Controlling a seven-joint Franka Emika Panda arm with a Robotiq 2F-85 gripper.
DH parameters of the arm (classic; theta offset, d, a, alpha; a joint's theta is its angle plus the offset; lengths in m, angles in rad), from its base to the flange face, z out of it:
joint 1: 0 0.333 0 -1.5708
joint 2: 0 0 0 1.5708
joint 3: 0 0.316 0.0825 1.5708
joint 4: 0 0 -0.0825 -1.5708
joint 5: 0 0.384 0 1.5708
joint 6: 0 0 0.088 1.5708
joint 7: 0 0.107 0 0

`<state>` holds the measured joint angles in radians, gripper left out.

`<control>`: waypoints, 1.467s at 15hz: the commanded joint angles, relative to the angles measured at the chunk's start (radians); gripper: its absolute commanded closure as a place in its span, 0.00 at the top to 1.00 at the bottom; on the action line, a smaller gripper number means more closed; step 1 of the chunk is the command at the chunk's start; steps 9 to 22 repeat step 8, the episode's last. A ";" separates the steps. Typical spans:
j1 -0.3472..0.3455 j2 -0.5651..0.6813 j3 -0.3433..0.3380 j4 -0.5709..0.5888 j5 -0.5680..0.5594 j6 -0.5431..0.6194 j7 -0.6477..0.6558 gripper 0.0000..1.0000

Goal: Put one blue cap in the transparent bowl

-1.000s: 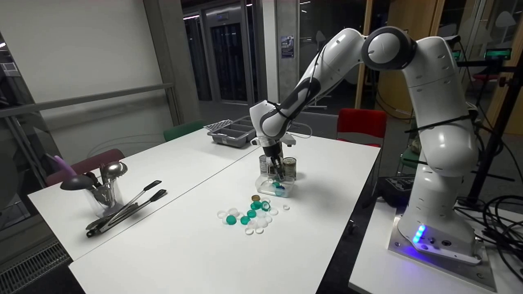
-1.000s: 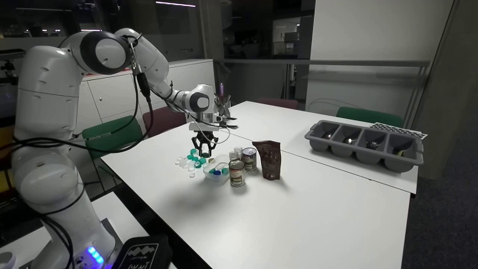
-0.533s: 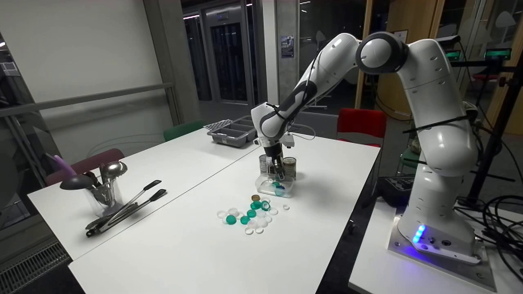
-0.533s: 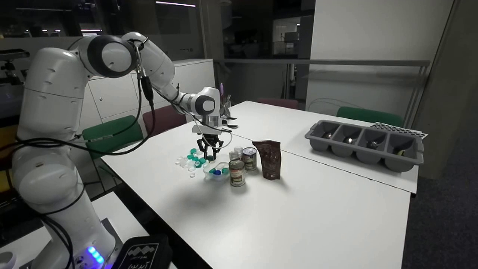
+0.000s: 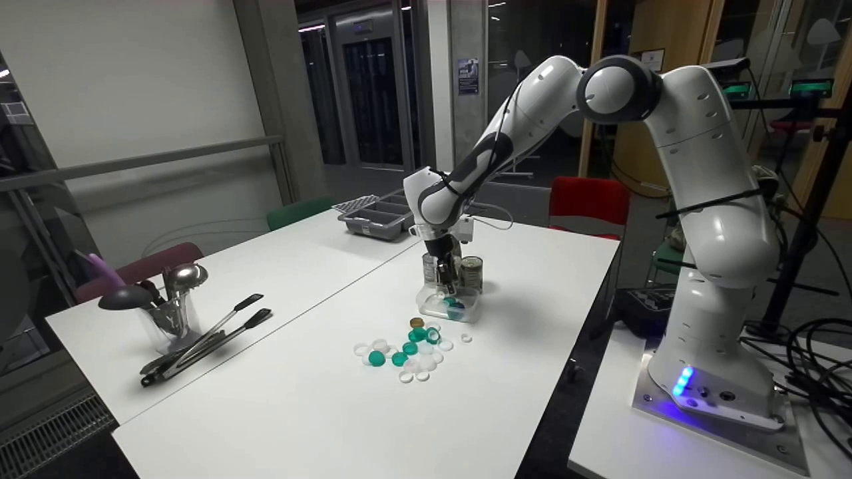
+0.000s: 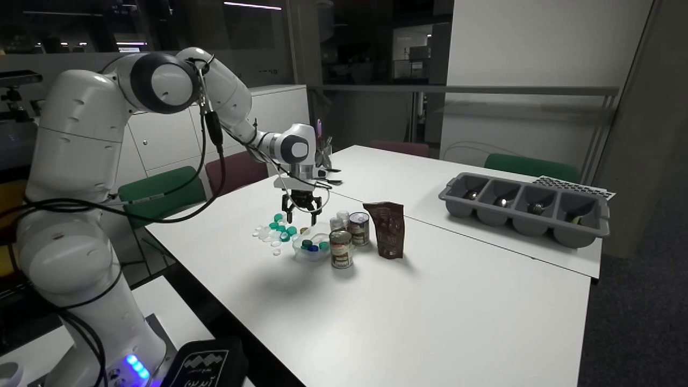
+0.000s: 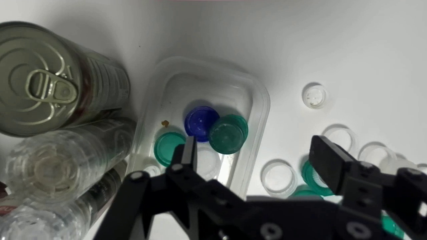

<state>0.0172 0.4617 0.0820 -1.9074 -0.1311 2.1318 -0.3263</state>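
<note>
In an exterior view we place the gripper (image 5: 448, 291) above the transparent bowl (image 5: 431, 311); jaws unreadable from there. In an exterior view we log them spread, where 0.5 s ago they pinched a dark green cap (image 6: 306, 243), now dropped into the bowl. Wrist view: jaws released, grasping nothing; 1 blue cap (image 7: 201, 122) lies in the bowl, its edge overlapped by the dark green cap. We judge the worded goal met; this drop added only green.

In the wrist view, the frame crops a can (image 7: 36, 80) at upper left and a jar (image 7: 40, 220) at lower left; the gripper (image 7: 254, 148), cut off along the bottom, hides parts of the bowl (image 7: 206, 83) and a pale cap (image 7: 208, 161).
</note>
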 commanded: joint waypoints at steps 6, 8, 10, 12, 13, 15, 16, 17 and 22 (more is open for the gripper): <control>0.065 -0.027 0.041 0.001 -0.017 -0.059 0.007 1.00; 0.069 -0.022 0.042 0.001 -0.017 -0.059 0.007 1.00; 0.069 -0.022 0.042 0.001 -0.017 -0.059 0.007 1.00; 0.069 -0.022 0.042 0.001 -0.017 -0.059 0.007 1.00; 0.069 -0.022 0.042 0.001 -0.017 -0.059 0.007 1.00; 0.069 -0.022 0.042 0.001 -0.017 -0.059 0.007 1.00; 0.069 -0.022 0.042 0.001 -0.017 -0.059 0.007 1.00; 0.069 -0.022 0.042 0.001 -0.017 -0.059 0.007 1.00; 0.069 -0.022 0.042 0.001 -0.017 -0.059 0.007 1.00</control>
